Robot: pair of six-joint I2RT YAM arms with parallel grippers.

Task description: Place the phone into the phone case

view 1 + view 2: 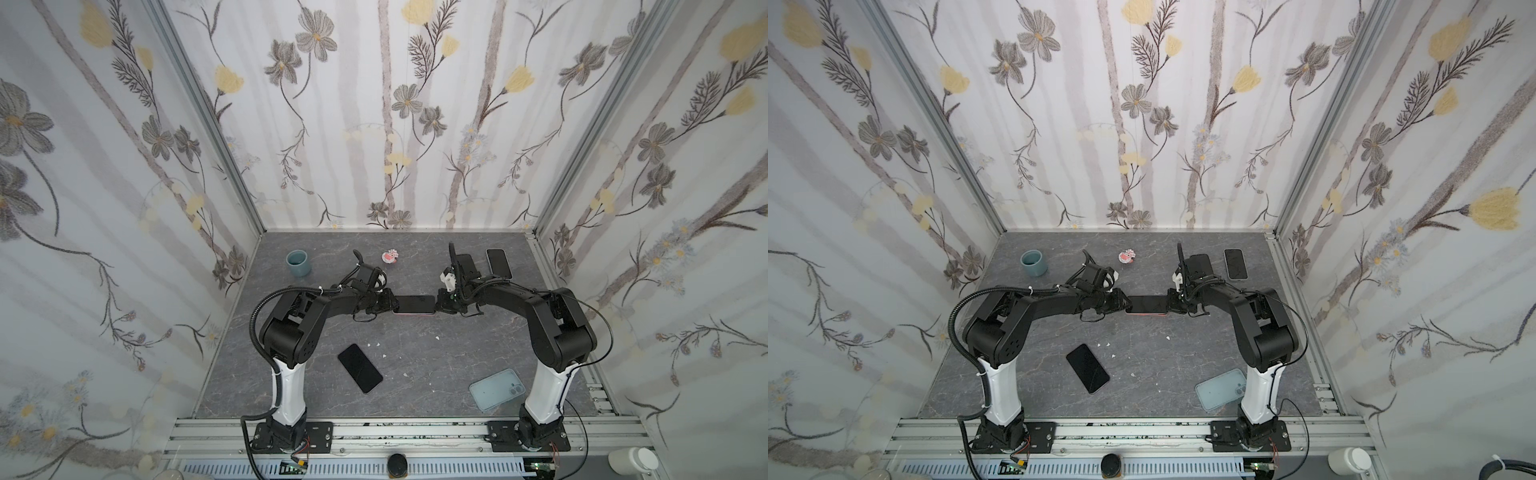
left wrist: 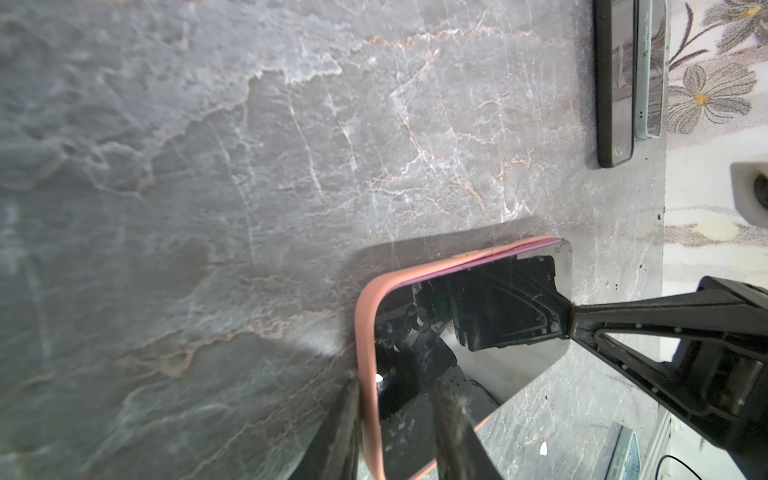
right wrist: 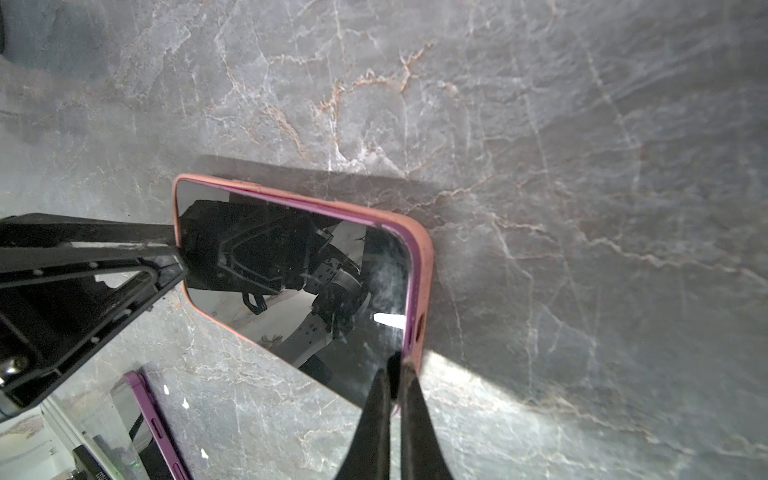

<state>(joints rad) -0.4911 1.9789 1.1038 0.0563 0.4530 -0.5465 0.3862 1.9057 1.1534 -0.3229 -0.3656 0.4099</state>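
A purple-rimmed phone (image 1: 413, 304) with a black screen lies in a pink phone case (image 2: 368, 332) at the middle of the table, held between both arms. My left gripper (image 2: 397, 399) is shut on one short end of the case, one finger outside the pink wall and the other on the screen (image 2: 519, 365). At the opposite end my right gripper (image 3: 395, 361) is shut, its tips pressed on a corner of the phone (image 3: 291, 270) beside the case rim (image 3: 424, 257). Along the far long edge the purple rim shows slightly above the pink wall.
A bare black phone (image 1: 360, 368) lies at the front left and a light blue case (image 1: 496, 390) by the right arm's base. At the back are a blue cup (image 1: 298, 263), a small pink toy (image 1: 390, 257) and another phone (image 1: 498, 263). White crumbs dot the table.
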